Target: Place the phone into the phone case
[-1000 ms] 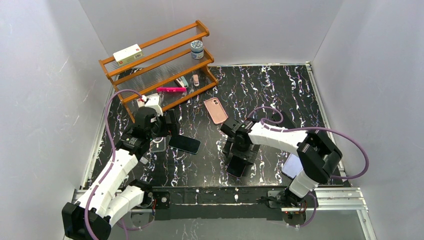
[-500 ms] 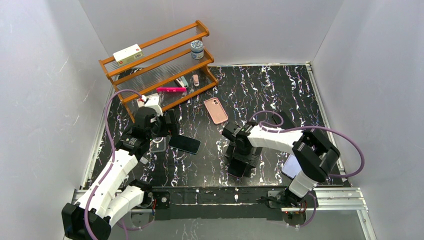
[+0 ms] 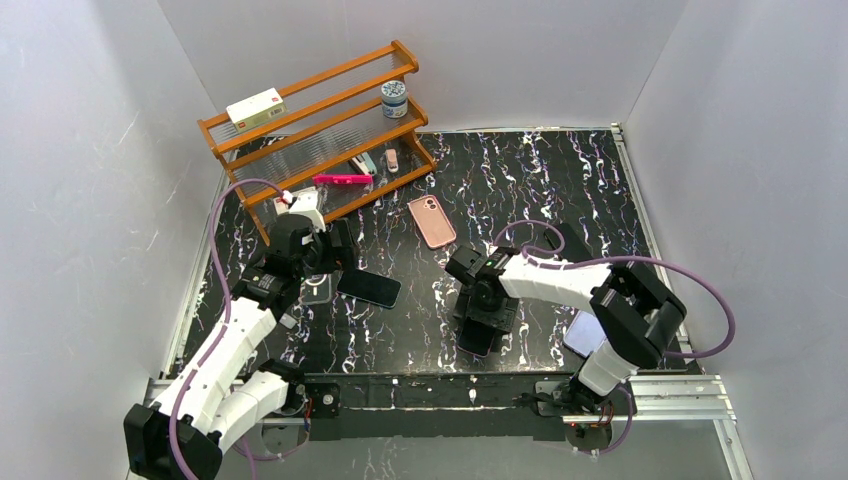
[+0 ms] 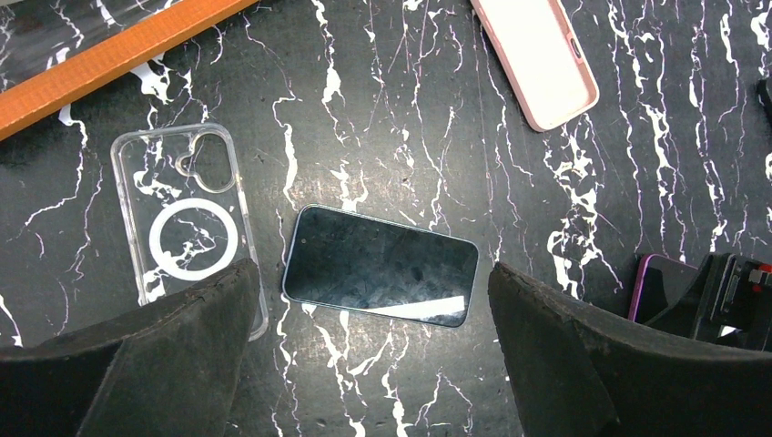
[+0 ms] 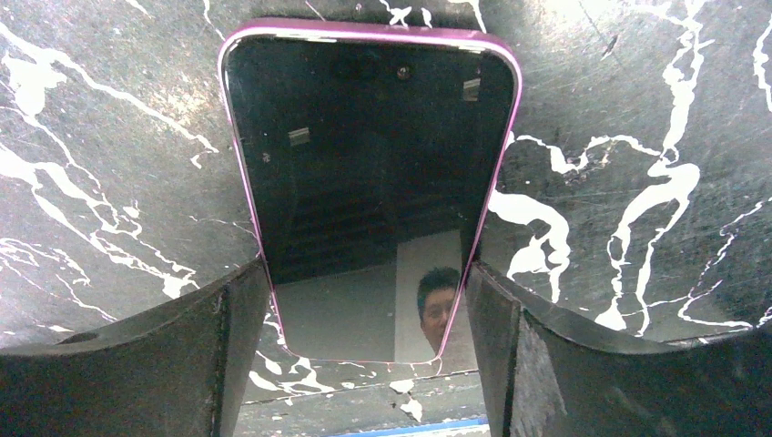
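Black marbled tabletop point(image 3: 540, 180) fills every view. The left gripper point(image 4: 371, 273) hangs wide open over a dark phone point(image 4: 380, 278). The clear case point(image 4: 187, 218) lies just beside it and is faint from above. The right wrist view reveals the right gripper point(image 5: 364, 273) closing on a purple-rimmed phone point(image 5: 369, 173) at its long edges.

Right gripper point(image 3: 483, 322) against one second earlier: it sits slightly closer to the near edge of the table point(image 3: 560, 180) and a little further right, covering more of the purple-cased phone point(image 3: 476, 342). The black elbow joint point(image 3: 635, 300) of the same arm, drawn leftward half a second ago, lies rightward again
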Available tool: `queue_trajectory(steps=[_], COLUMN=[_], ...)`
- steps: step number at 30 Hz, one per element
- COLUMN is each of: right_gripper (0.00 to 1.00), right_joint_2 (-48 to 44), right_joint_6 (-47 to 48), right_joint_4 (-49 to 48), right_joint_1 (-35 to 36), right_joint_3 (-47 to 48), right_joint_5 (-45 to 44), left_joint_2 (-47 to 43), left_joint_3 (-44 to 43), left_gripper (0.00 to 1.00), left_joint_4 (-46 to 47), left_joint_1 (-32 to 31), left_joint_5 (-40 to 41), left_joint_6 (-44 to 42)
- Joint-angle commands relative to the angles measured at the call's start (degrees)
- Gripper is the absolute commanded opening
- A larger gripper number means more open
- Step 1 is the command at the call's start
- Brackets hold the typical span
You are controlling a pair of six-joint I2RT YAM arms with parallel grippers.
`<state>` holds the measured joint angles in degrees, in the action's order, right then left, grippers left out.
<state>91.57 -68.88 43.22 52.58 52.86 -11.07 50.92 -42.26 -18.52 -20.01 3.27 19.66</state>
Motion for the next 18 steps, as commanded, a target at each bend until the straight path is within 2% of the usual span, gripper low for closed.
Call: queue_trajectory(steps=[1, 6, 12, 18], right_gripper=[0.78, 0.67, 0.63, 0.61], right_joint_2=[-1.9, -4.7, -9.3, -14.1], right_joint_6=[1.6, 2.7, 6.5, 10.7], right_joint_4=[-2.1, -2.4, -6.3, -8.1], right_joint_1=[0.1, -0.1, -0.6, -3.5], right_joint_3=[-2.0, -2.1, -4.0, -5.3], right_joint_5=[-4.4, -7.6, -8.0, -7.4], left_joint_2=[1.0, 6.6, 17.9, 29.9], left_joint_3=[-0.7, -3.3, -11.6, -19.0], left_gripper=[0.92, 0.86, 0.82, 0.74], left_joint_4=[-1.3, -1.3, -0.6, 2.6], left_joint_1=[-0.3, -0.5, -3.2, -8.5], left_joint_5=[0.0, -2.7, -2.5, 6.8], left_joint_6=[2.0, 7.9, 11.1, 15.1])
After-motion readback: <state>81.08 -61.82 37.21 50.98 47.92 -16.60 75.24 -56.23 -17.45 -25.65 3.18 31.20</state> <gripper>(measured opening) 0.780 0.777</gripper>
